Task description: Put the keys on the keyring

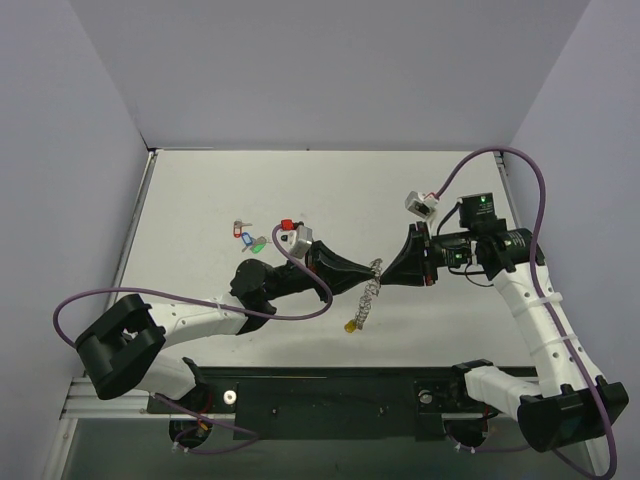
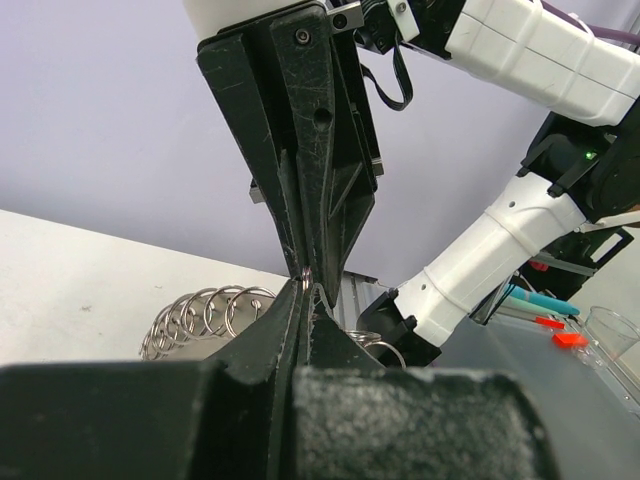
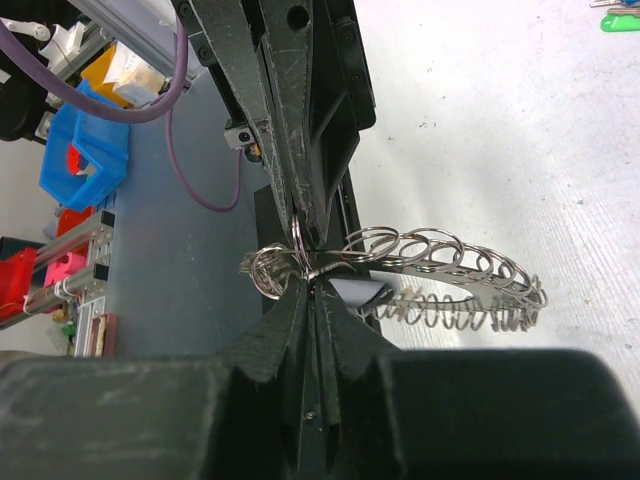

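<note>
**Both pincers pinch one end of the keyring**

The left pincer (image 1: 370,268) and right pincer (image 1: 388,268) meet tip to tip above the table (image 1: 200,180). Both have their fingers drawn narrow. Both close on the same end of the keyring (image 1: 366,295), where a cluster of small rings bunches at the pinch.

Seen from above, the keyring's long axis runs from the tips obliquely back toward the arm bases and slightly to the left pincer's side. One end is at the tips and the other points away and down. In the right wrist view the loop appears as a flattened oval lying nearly level. It stretches sideways from the tips, with its small rings standing along the wire.

A yellow key (image 1: 349,326) sits at the keyring's far end. Whether it is threaded on cannot be made out.

The other keys lie on the table behind the left pincer, well apart from the tips. The blue key (image 1: 245,238) and green key (image 1: 258,243) are just beside each other, and the red key (image 1: 287,222) is farther from the left wrist.

A blue bin (image 3: 70,165) stands off the table, beyond the left pincer in the right wrist view. Its contents cannot be told.
</note>
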You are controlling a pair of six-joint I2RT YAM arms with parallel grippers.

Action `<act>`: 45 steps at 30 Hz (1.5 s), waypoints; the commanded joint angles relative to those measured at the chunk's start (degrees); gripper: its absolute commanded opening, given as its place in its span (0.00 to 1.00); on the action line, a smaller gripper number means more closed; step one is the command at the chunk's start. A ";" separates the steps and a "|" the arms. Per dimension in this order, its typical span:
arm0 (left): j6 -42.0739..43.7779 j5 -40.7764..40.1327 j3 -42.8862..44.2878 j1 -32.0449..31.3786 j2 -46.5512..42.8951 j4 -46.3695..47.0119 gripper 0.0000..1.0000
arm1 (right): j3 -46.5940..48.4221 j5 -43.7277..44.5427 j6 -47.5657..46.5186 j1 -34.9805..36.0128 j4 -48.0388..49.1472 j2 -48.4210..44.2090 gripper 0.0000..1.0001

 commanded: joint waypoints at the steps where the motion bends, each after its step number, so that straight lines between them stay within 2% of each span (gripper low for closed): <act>1: -1.00 -0.35 1.50 -0.34 -0.07 4.83 0.00 | 2.27 -2.97 -1.02 0.23 -0.42 0.21 0.00; 6: -0.91 -1.14 1.06 -0.34 -0.33 5.96 0.00 | 1.65 -3.59 -0.84 0.23 -0.08 -0.40 0.00; 23: -0.64 -0.70 -0.52 -0.07 0.72 18.53 0.00 | -4.85 -2.09 17.96 1.81 16.44 0.03 0.00; 30: -1.09 0.71 -0.87 0.89 0.46 19.94 0.00 | -5.20 -1.66 21.74 1.81 17.68 0.65 0.00; 35: -1.26 1.23 -1.31 1.33 0.10 19.68 0.00 | -5.12 -0.60 21.92 1.72 17.68 0.39 0.14; 45: -2.40 1.76 -1.84 1.77 -0.25 20.56 0.00 | -3.45 -0.42 20.44 0.14 16.19 0.83 0.20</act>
